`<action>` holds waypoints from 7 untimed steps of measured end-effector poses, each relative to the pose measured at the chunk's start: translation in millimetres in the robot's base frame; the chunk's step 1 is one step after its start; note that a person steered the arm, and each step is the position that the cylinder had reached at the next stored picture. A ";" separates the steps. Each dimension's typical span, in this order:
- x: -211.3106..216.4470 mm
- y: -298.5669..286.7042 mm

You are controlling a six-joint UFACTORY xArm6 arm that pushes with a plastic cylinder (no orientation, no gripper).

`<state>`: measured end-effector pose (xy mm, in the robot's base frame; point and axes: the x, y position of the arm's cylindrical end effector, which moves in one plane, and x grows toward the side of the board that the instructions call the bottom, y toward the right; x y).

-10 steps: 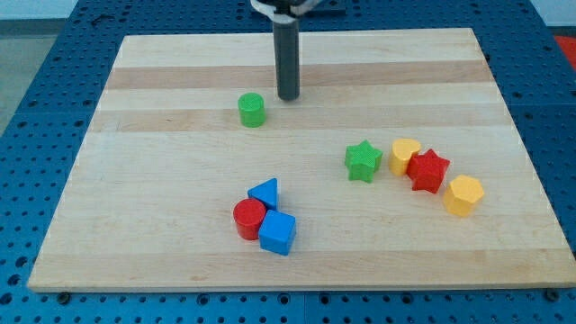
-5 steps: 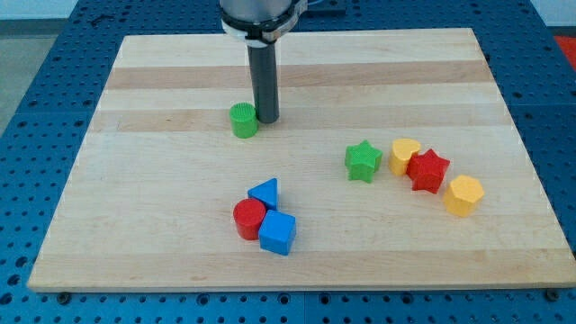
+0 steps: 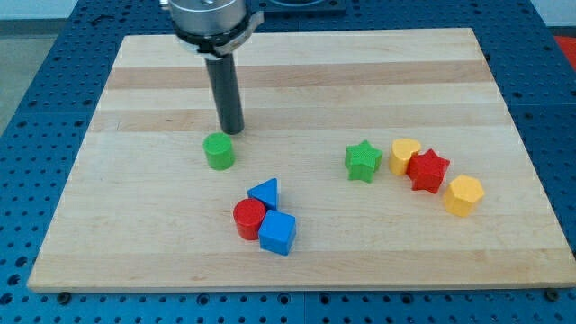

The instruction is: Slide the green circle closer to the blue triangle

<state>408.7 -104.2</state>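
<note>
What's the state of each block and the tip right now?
my tip: down at the board, just above-right of the green circle, touching or nearly so
green circle: upright, alone, up-left of the blue triangle
blue triangle: bunched with red circle and blue cube
red circle: against blue cube
blue cube: bottom of cluster
green star: alone
yellow heart: against red star
red star: between the yellows
yellow hexagon: by red star
</note>
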 end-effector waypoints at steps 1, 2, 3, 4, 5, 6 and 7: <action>12.6 -15.5; 34.4 -29.5; 57.0 -29.5; 77.4 -26.0; 88.0 -7.9; 72.9 9.2; 53.4 11.9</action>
